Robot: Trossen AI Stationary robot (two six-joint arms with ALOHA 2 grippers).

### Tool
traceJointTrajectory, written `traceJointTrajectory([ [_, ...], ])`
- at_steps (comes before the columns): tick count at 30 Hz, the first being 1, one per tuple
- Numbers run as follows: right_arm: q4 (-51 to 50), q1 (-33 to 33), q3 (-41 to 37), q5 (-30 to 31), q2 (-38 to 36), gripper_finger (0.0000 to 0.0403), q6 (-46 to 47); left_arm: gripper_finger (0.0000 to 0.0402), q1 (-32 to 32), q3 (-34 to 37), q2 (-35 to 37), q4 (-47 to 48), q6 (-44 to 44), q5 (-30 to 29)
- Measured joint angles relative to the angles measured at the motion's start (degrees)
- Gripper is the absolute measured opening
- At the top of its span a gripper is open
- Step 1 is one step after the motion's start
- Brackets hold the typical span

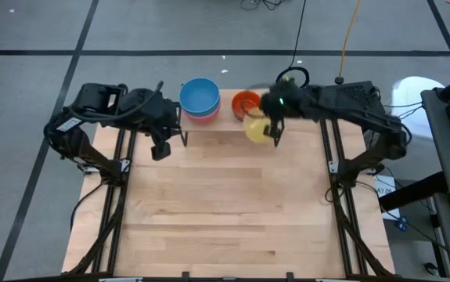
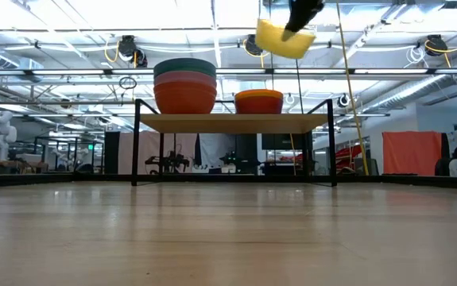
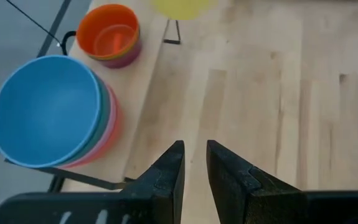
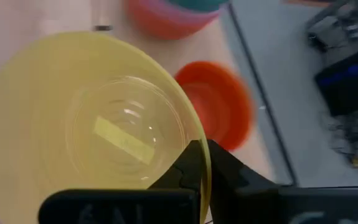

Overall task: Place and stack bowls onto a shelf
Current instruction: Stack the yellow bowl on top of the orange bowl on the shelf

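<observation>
Right wrist view: right gripper [image 4: 205, 163] pinched on yellow bowl [image 4: 85, 124] rim — left gripper [image 3: 194, 163] narrowly parted, seemingly empty.

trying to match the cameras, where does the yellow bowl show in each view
High view: yellow bowl right of centre, near the shelf's front edge.
Low view: top, above the shelf, right of the orange stack.
Left wrist view: cut off at the top edge.
Right wrist view: fills the left.
Shared landmark: the orange stack.
</observation>
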State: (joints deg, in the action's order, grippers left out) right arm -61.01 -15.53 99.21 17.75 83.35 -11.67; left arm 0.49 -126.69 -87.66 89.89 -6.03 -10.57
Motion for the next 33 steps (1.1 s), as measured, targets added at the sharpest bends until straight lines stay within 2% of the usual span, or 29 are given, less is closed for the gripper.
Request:
traceJointTrajectory([
  [5,1.13,-8.80,8.60,-0.26,6.22,0.0000,-4.02,0.0072,1.94,0.00,-0.07,0.02,1.27,-0.14],
  [10,3.82,-16.01,13.63,-12.57,11.21,0.0000,-8.25,0.0072,5.56,0.02,-0.15,0.04,1.28,-0.15],
  [13,3.81,-18.71,13.87,-16.44,13.83,0.0000,-10.31,0.0072,8.01,0.02,-0.15,0.07,1.30,-0.15],
  [18,2.36,-21.72,13.87,-16.67,17.29,0.0000,-14.11,0.0072,11.38,0.02,-0.15,0.07,1.30,-0.13],
  [24,2.03,-23.85,13.87,-23.64,20.65,0.0000,-16.00,0.0072,14.51,0.02,-0.15,0.07,1.23,-0.09],
  [33,2.19,-24.48,13.83,-23.58,22.24,0.0000,-21.88,0.0072,17.03,0.02,-0.15,0.09,1.23,-0.04],
])
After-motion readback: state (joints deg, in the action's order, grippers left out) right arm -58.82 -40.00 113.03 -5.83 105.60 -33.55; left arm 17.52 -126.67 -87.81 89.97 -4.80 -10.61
